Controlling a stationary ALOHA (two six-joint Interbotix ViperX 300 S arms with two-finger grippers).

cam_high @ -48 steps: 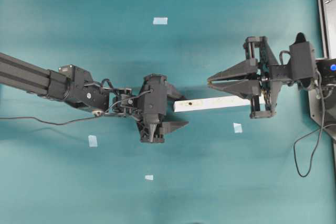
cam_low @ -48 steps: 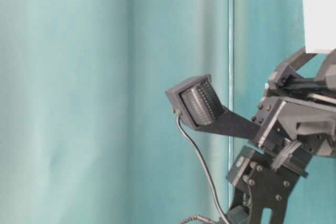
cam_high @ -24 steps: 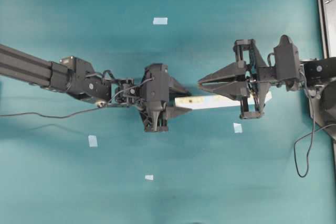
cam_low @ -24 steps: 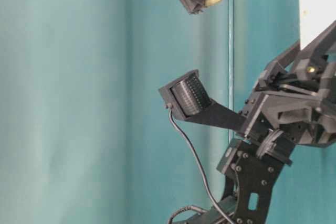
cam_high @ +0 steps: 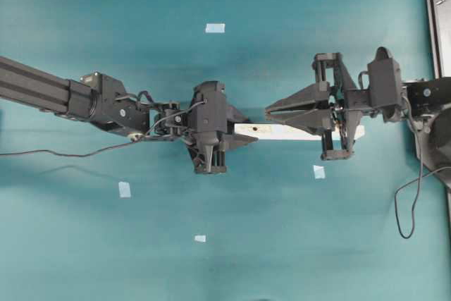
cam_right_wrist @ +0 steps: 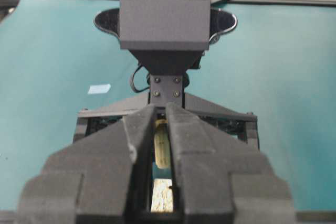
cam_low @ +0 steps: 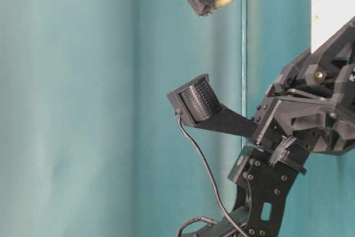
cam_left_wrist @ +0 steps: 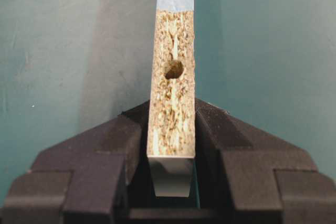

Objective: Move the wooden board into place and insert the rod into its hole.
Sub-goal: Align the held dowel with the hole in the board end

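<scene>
Left gripper [cam_left_wrist: 170, 145] clamped on wooden board [cam_left_wrist: 172, 98] end, hole up | right gripper [cam_right_wrist: 160, 129] clamped on rod [cam_right_wrist: 161, 148], above board | insertion pending

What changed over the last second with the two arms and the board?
The left gripper went from open beside the wooden board to shut on its near end, seen clamped in the left wrist view. The right gripper shifted leftward over the board. The board's left end swung up a little. The right gripper stayed shut on the rod; the tape squares did not move.
</scene>
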